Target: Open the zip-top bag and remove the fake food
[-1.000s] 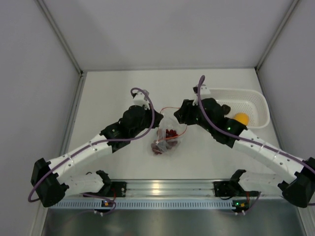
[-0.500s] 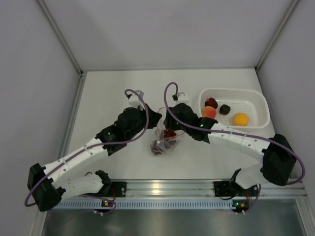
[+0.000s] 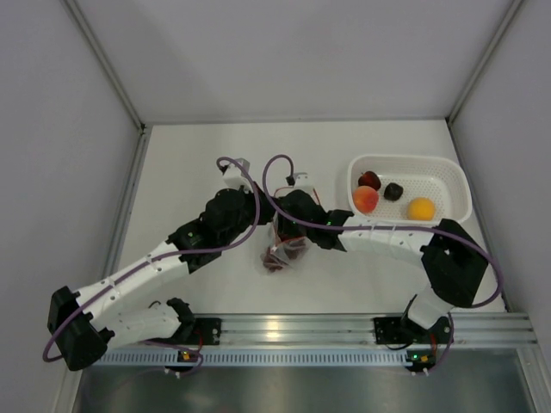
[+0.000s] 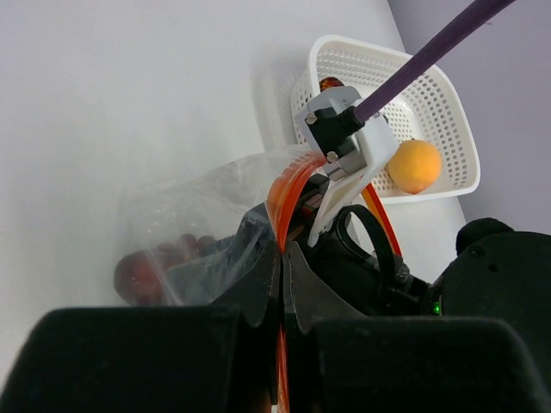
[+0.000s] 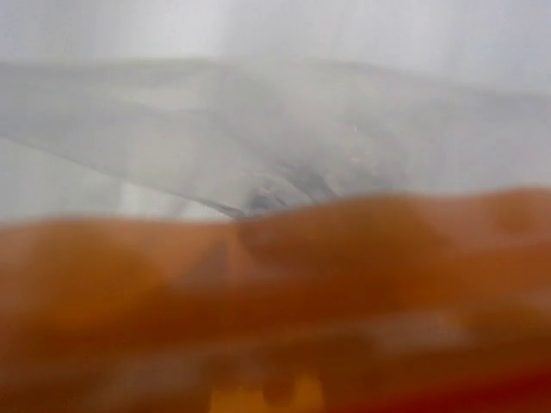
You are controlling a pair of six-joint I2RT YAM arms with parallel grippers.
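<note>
The zip-top bag (image 3: pixel 282 249) is being held by its top near the middle of the table (image 3: pixel 189 163), with dark red fake food (image 4: pixel 142 274) being carried low inside it. Its red-orange zip strip (image 4: pixel 284 194) is being pinched by the left gripper (image 4: pixel 281 256), whose jaws are being pressed together on it at the bag's 10 o'clock edge. The right gripper (image 3: pixel 291 222) is being lowered through the bag's mouth, at its 1 o'clock side. Whether its jaws are apart cannot be told, its own view being filled by blurred plastic and orange strip. At 2 o'clock of the bag, a peach (image 3: pixel 365 200), an orange round fruit (image 3: pixel 421 208), a dark red piece (image 3: pixel 370 179) and a blackish piece (image 3: pixel 393 191) are being kept in the white basket (image 3: pixel 448 172).
</note>
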